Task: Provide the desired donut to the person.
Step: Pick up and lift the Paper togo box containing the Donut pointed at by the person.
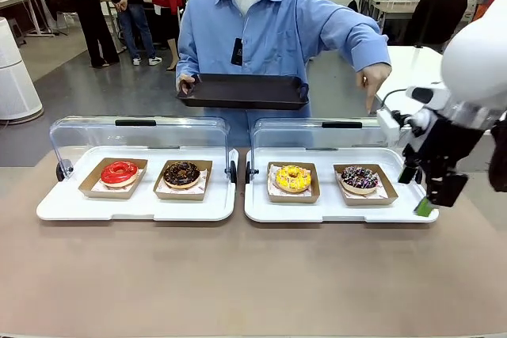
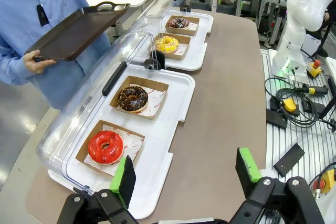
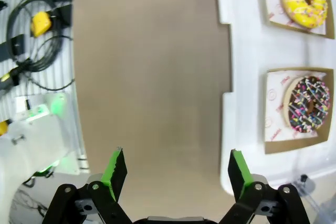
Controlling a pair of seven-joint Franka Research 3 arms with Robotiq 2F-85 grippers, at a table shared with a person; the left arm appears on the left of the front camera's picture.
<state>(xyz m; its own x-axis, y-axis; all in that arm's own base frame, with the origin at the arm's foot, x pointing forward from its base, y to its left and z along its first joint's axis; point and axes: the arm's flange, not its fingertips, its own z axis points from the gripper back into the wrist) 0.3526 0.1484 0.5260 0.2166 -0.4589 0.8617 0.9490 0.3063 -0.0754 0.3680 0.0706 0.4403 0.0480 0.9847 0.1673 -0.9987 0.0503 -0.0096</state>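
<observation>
Brown tabletop (image 1: 238,275) carries two white plastic display trays (image 1: 333,211), clear lids (image 1: 317,134) raised. A dark rectangular serving tray (image 1: 242,91) is held by the person in the light blue shirt (image 1: 277,29). The person's free hand (image 1: 372,89) is pointed down at the chocolate donut with multicolour sprinkles (image 1: 360,178), judged the desired one, at 3 o'clock from the yellow sprinkled donut (image 1: 293,177). Right gripper (image 1: 418,190), fingers apart and empty, is positioned at 4 o'clock of it, off the tray edge. Left gripper (image 2: 185,169) is likewise spread and empty. Advised: the brown cardboard boat (image 3: 273,148) is to be pinched by its rim, not the icing, and kept level.
</observation>
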